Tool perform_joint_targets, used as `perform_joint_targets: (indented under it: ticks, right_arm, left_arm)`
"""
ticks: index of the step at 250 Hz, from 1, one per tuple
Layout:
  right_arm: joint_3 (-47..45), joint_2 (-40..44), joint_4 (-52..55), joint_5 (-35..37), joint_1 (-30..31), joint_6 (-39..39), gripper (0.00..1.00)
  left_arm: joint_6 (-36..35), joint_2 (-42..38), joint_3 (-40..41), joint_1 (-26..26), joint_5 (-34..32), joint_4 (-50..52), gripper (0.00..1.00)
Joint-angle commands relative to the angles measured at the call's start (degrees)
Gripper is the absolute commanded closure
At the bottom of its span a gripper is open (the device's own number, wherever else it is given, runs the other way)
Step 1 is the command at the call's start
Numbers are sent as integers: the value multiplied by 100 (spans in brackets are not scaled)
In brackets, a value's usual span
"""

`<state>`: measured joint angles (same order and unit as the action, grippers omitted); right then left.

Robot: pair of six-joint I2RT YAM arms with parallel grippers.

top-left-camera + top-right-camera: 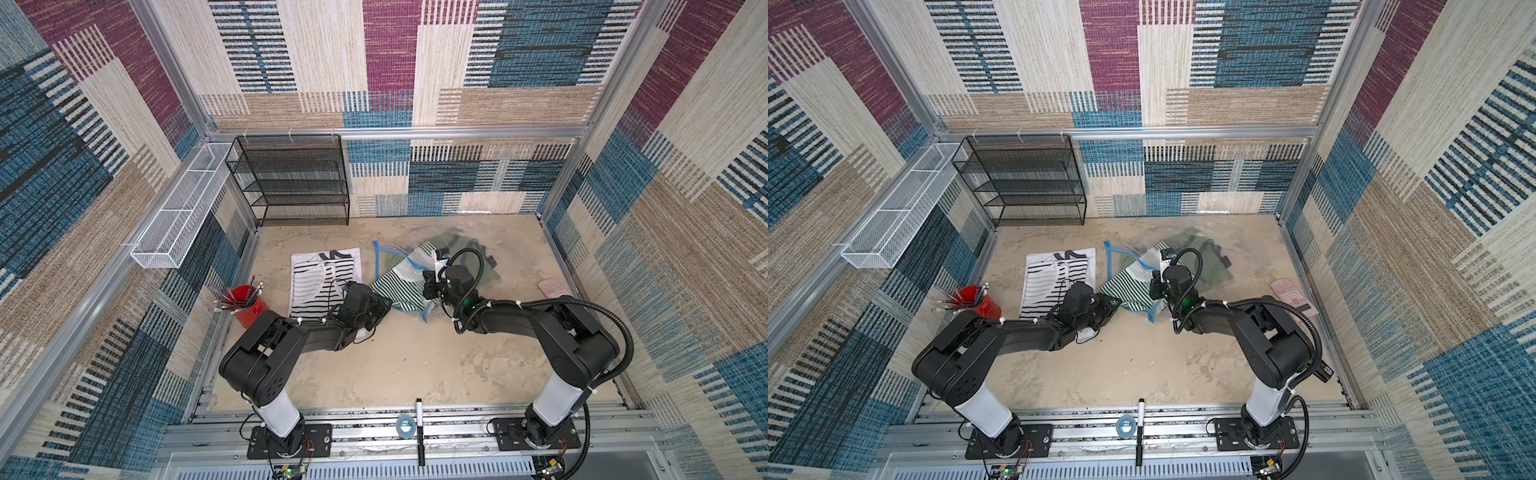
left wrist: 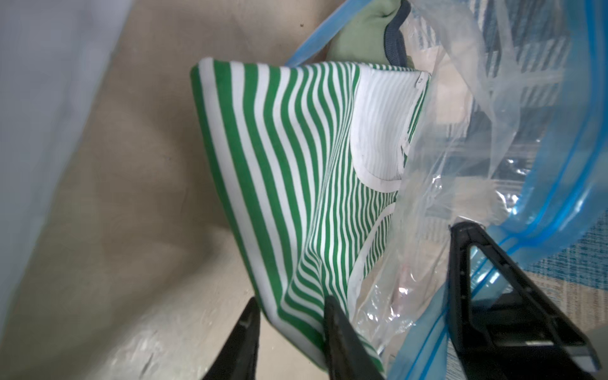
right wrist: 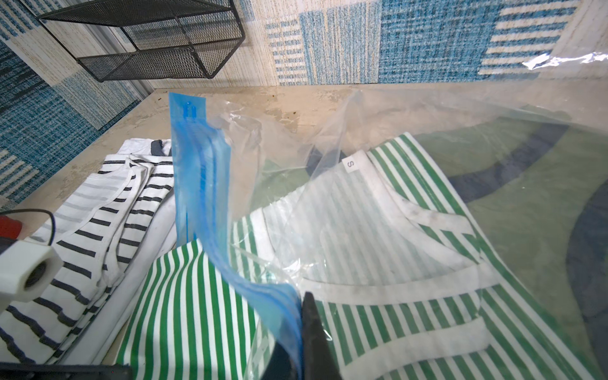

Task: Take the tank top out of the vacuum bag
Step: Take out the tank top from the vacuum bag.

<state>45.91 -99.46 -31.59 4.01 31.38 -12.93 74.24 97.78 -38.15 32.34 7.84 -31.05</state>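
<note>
At the centre of both top views, the top is seen on the worktop, half out of the bag. It is judged light and limp, best taken at the exposed hem; green-and-white stripes are shown. That hem is straddled by the left fingers, set apart; the right fingers are clamped on the bag's blue strip.

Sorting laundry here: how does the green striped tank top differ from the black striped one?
The green-striped tank top has narrow, close green stripes; the black-striped tank top has dark, wider-spaced ones. The green one sits partly inside the vacuum bag; the black one lies fully outside it. Both are white-based.
</note>
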Motion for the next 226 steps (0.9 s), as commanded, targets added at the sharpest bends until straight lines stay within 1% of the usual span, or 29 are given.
perform_joint_targets:
  ticks: [1, 51, 116, 148, 156, 170, 226]
  right_arm:
    - [70, -14, -27, -36, -9, 38, 100]
    - [82, -20, -18, -74, -11, 40, 100]
    - [122, -55, 32, -105, -11, 57, 100]
    - [145, -64, 52, -142, -10, 57, 100]
    - [146, -63, 57, -147, -6, 62, 100]
    - [147, -64, 57, -172, -8, 60, 100]
    - [155, -64, 65, -168, -10, 63, 100]
  left_arm:
    - [370, 190, -54, -7, 174, -721, 65]
    - [437, 244, -43, -10, 83, -756, 65]
    - [443, 190, -149, -52, -29, -559, 70]
    - [421, 163, -209, -104, -89, -455, 70]
    - [403, 192, -250, -123, -89, -264, 69]
    - [398, 277, -343, -155, -36, -211, 69]
    - [548, 644, -544, -180, 105, -350, 67]
